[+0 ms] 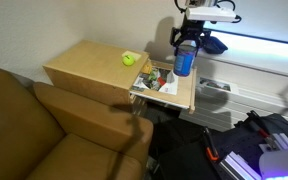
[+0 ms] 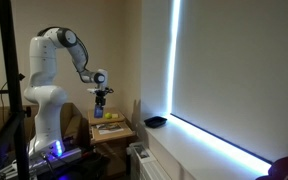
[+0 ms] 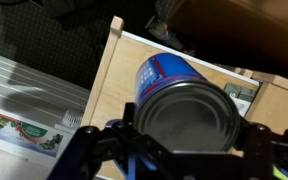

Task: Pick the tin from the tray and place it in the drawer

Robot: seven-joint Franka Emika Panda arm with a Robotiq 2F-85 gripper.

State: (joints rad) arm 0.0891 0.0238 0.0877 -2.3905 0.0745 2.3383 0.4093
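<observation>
My gripper (image 1: 187, 45) is shut on the tin (image 1: 184, 62), a bluish can, and holds it in the air above the open drawer (image 1: 162, 90) of the pale wooden cabinet. In the wrist view the tin (image 3: 179, 105) fills the space between the jaws (image 3: 189, 140), its metal end toward the camera, with the drawer's light-wood rim (image 3: 114, 75) below. In an exterior view the gripper (image 2: 100, 95) hangs over the drawer (image 2: 111, 127). The dark blue tray (image 2: 155, 122) sits on the window sill, apart from the arm.
A yellow-green ball (image 1: 129, 59) lies on the cabinet top (image 1: 84, 65). A brown sofa (image 1: 34, 130) stands close beside the cabinet. Colourful printed items (image 1: 156, 80) lie in the drawer. Bags and clutter (image 1: 254, 145) cover the floor. A bright window strip (image 2: 174, 60) runs along the sill.
</observation>
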